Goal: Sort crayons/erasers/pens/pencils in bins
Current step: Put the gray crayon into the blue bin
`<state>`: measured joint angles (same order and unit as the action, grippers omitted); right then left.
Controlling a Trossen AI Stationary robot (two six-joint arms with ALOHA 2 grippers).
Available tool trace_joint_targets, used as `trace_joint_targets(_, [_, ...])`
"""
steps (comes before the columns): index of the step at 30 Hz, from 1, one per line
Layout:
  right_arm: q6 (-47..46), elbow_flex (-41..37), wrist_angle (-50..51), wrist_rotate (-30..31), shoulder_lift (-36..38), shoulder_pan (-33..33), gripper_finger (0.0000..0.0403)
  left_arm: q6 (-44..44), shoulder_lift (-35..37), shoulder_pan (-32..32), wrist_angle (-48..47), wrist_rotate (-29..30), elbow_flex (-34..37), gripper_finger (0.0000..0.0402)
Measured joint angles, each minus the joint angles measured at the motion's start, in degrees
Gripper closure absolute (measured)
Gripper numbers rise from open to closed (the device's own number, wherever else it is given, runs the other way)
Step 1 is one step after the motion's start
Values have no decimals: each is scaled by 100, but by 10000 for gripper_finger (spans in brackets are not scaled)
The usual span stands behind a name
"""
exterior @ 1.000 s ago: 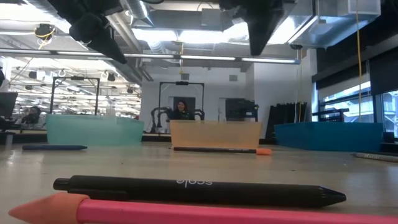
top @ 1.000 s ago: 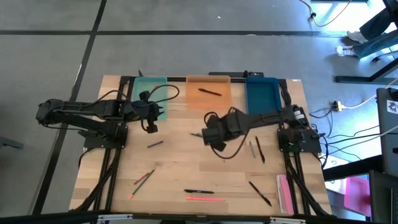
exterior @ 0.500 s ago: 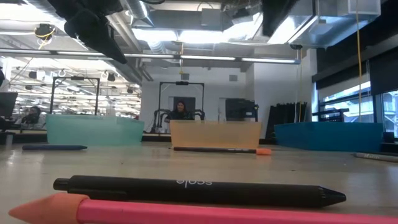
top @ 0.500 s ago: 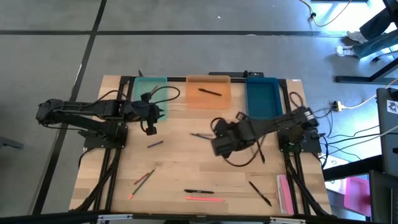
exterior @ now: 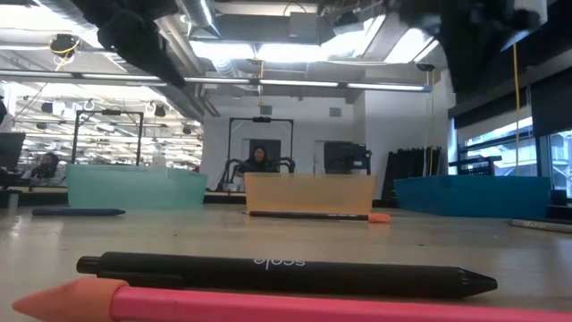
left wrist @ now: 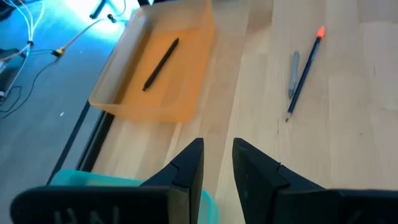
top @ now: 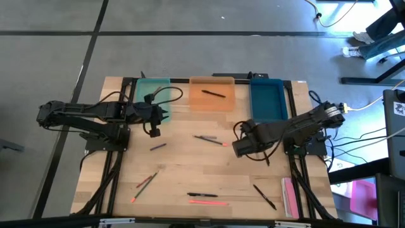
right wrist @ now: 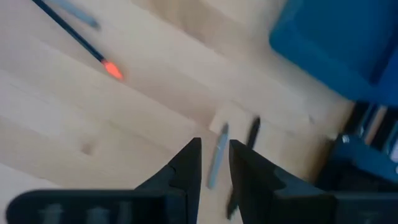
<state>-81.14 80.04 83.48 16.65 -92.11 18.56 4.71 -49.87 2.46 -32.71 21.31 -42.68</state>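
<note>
Right gripper point(top: 241, 149) sits over the right-centre of the table point(top: 183, 171), just left of the right arm's base. A second ago it was nearer the middle, below the orange bin point(top: 212, 94); it has swung right and slightly toward the front. Its fingers point(right wrist: 186, 163) stand a narrow gap apart with nothing between them. In the right wrist view a grey pen point(right wrist: 216, 155) and a black pen point(right wrist: 252, 132) lie on the wood just past the fingertips, not touched; the blue bin point(right wrist: 336, 43) is beyond them.

Where the right gripper was, two things now show on the wood: a grey pen point(top: 204, 137) and a dark pencil with an orange tip point(top: 215, 141), lying close together below the orange bin. Before, the arm covered most of that spot.

Left gripper point(top: 154, 130) hangs at the near right corner of the teal bin point(top: 152, 95), same place as a second ago. Its fingers point(left wrist: 188, 168) are slightly apart and empty.

One black pen point(top: 213, 93) lies in the orange bin. Blue bin holds nothing that can be seen.

Loose on the table, unmoved: a short dark stick point(top: 157, 146) left of centre; a red and a greenish pencil point(top: 146, 182) front left; a black pen point(top: 202, 194) and a pink pencil point(top: 209, 202) at the front edge; a black pen point(top: 264, 196) front right.

In the low view a person point(exterior: 259, 159) sits far behind the table.
</note>
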Motion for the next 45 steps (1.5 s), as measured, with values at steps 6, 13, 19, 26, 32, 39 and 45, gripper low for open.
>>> trace_joint_targets(6, [-304,-741,-520,-513,-9,-239,317,412,0,0,273,-543,0,324])
trace_joint_targets(13, [-279,-1613,-1199,-1026,-8,-523,317,1007,2,-2,725,-1510,0,324])
trace_joint_targets(19, [-259,-2263,-1860,-1178,-8,-657,317,1085,2,-1,802,-1522,0,324])
trace_joint_targets(26, [-250,-2813,-2384,-1463,-7,-747,317,1060,2,2,799,-1523,0,324])
trace_joint_targets(32, [-239,-3087,-2738,-1637,-8,-758,317,1053,2,2,800,-1522,0,324])
trace_joint_targets(39, [-239,-3275,-3084,-1677,-8,-758,317,1049,2,2,798,-1522,0,324])
trace_joint_targets(45, [-160,-3275,-3149,-1676,-7,-758,317,1049,2,3,813,-1522,0,324])
